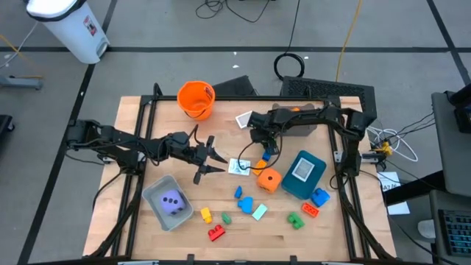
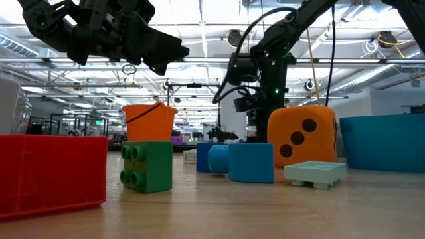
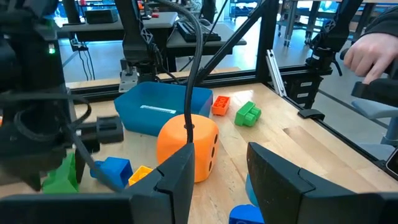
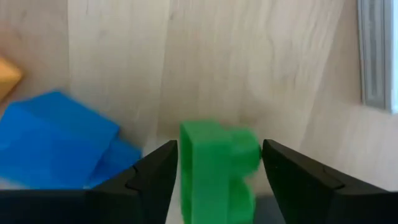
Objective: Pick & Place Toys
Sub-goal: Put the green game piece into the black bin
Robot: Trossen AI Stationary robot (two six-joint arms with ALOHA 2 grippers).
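Toys are mostly lying loose beyond our right gripper (image 4: 214,180), whose half-spread fingers are closing around a green block (image 4: 214,168) while we are barely starting.

**Two dark arms over the wooden table**

Both arms (image 1: 132,147) are matt black, built of jointed segments. A black cable (image 3: 194,68) loops along the right arm (image 1: 309,118) above the table (image 1: 368,235), where small green lights (image 2: 271,64) glow. Each gripper has two flat, black, wedge-shaped fingers (image 4: 146,180).
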